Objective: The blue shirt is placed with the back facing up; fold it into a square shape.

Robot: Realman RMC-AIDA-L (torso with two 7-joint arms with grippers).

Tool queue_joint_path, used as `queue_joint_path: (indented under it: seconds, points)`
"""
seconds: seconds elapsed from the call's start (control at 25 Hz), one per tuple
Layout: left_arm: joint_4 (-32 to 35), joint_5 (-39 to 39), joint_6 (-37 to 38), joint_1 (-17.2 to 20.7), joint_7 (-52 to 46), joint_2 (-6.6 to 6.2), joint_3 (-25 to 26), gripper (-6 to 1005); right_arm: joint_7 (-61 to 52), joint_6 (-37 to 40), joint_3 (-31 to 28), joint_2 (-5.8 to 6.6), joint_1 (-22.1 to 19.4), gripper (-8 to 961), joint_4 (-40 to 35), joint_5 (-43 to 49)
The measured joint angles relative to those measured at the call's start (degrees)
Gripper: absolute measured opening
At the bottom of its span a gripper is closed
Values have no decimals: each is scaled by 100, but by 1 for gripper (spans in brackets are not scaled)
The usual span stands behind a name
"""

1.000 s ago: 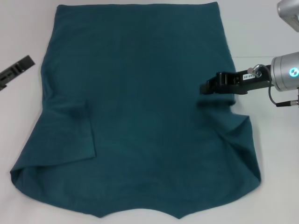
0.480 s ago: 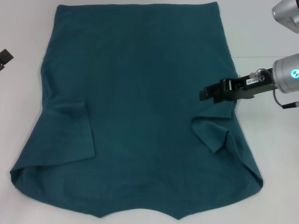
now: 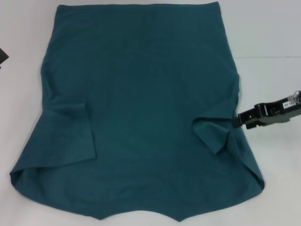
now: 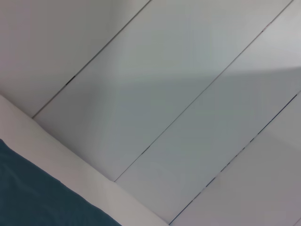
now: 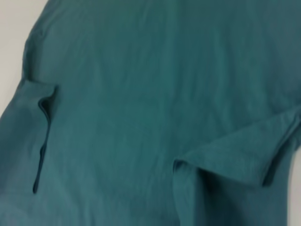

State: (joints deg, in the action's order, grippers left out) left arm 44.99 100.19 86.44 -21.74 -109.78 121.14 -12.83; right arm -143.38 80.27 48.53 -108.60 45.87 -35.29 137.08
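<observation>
Spread flat across the white surface (image 3: 268,42): the large dark teal-blue short-sleeved cotton shirt (image 3: 141,103), plain side up, hem at the far edge, collar notch at the near edge. Both sleeves already turned in over the body — the left-side one lying smooth, the right-side one (image 3: 216,129) crumpled into a loose peaked flap, shown close in the right wrist view (image 5: 235,155).

Soft and light by the look of it, limp with no stiffness of its own; likely to sag, drag and wrinkle when lifted, and to cling a little to the surface. Best pinched at edges and corners — hem corners or shoulder seams, through both layers — rather than mid-panel, where only the top layer would come up.

Right tool (image 3: 240,120) at the shirt's right edge, just beside the folded sleeve, apparently clear of the cloth; fingers partly open, holding nothing. A second ago it lay over the cloth farther in with the sleeve not yet turned over; half a second ago the flap had formed; now drawn back outward. Left tool (image 3: 2,56) barely visible at the left margin — impossible to tell its opening — and receded from where it showed earlier.
</observation>
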Motion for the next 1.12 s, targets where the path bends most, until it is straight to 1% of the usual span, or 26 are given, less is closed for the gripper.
queue_joint_path:
  seconds: [0.08,0.16,0.44,0.52,0.6,0.64,0.68,0.72,0.8,0.88,0.92,1.04,1.08,1.12]
  points:
    - [0,0,5,0,-46,-1,0,721,34,-14,0,-53,-48,569,33,-3]
    - [0,0,14,0,-75,-4,0,721,83,-113,-5,-135,-63,569,74,-8]
    - [0,0,65,0,-92,-9,0,723,157,-654,13,-635,40,568,136,-57]
    - [0,-12,72,9,-92,-6,0,723,309,-705,-10,-744,79,568,151,-146]
    - [0,-42,85,18,-93,-3,0,723,571,-589,-32,-808,85,568,167,-406]
    - [0,-57,95,23,-96,-3,0,723,667,-378,-34,-783,69,568,177,-586]
    - [0,-69,113,27,-102,-5,-1,723,667,-378,-34,-783,69,567,177,-586]
    - [4,-74,128,31,-112,-10,0,723,669,-292,-40,-741,48,567,176,-613]
    - [19,-76,140,37,-146,-30,-6,723,587,-137,-60,-626,-30,567,147,-618]
    - [34,-58,143,53,-216,-75,-33,722,491,-10,-102,-481,-140,567,113,-623]
    - [38,-28,144,64,-274,-105,-53,722,449,59,-144,-388,-220,567,106,-627]
    - [78,150,144,133,-640,-275,-187,722,428,188,-362,-179,-413,566,88,-647]
    - [180,289,158,200,-918,-358,-265,722,443,233,-487,-128,-483,566,51,-651]
    - [304,405,185,250,-1143,-394,-297,722,463,282,-627,-80,-566,566,2,-654]
